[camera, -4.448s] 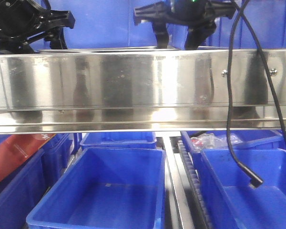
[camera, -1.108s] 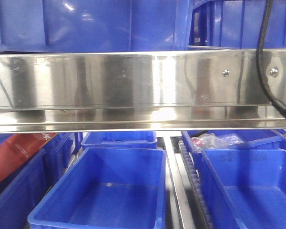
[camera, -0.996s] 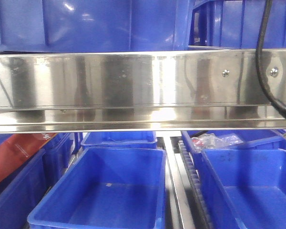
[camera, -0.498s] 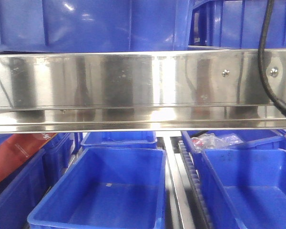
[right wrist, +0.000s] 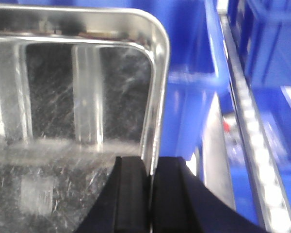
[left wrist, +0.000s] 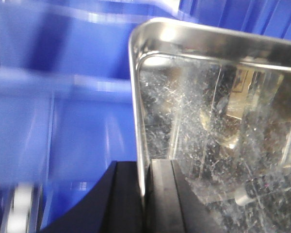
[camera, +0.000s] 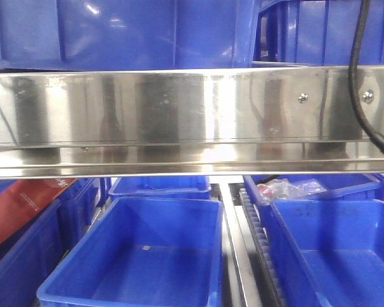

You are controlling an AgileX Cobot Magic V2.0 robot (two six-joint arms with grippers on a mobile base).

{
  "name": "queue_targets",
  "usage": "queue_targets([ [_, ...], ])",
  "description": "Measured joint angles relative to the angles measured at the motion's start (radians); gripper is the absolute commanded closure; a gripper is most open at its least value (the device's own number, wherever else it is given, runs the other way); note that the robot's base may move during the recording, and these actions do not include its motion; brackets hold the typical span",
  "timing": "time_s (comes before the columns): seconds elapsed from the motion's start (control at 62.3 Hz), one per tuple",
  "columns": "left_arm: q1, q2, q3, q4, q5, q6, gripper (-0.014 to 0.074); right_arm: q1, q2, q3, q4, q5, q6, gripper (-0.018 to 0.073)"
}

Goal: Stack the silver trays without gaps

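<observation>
1. The left end effector (left wrist: 144, 194) is clenched on the left rim of the tray (left wrist: 218, 121). The rim stands between its two black fingers (left wrist: 167, 204).
2. The right end effector (right wrist: 150, 194) is grasping the right rim of the tray in the same way, with the rim between its fingers.
3. The tray is silver and much scratched, with raised ribs on its floor and rounded far corners. It is held between the two end effectors.
4. Beyond the tray, blurred blue bins (left wrist: 63, 136) show. In the right wrist view a roller track (right wrist: 254, 136) runs to the far side at the right.
5. In the front view two open bins lie near, the left bin (camera: 141, 262) and the right bin (camera: 333, 256).
6. Above them a steel rail (camera: 179, 121) crosses the whole view. It has two screws near its right end, and a black cable (camera: 354, 77) hangs in front of it there.
7. Farther, a clear bag (camera: 288, 188) lies in a bin at the right, and a red package (camera: 19, 204) leans at the left.
</observation>
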Motion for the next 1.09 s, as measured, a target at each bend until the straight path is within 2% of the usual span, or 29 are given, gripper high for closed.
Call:
queue_targets([
  [0.273, 0.000, 0.000, 0.000, 0.026, -0.040, 0.000, 0.0613, -0.002, -0.002, 0.000, -0.016, -0.043, 0.000, 0.0638],
  [1.092, 0.002, 0.000, 0.000, 0.028, -0.040, 0.000, 0.0613, -0.003, -0.002, 0.000, -0.019, -0.050, 0.000, 0.0638],
])
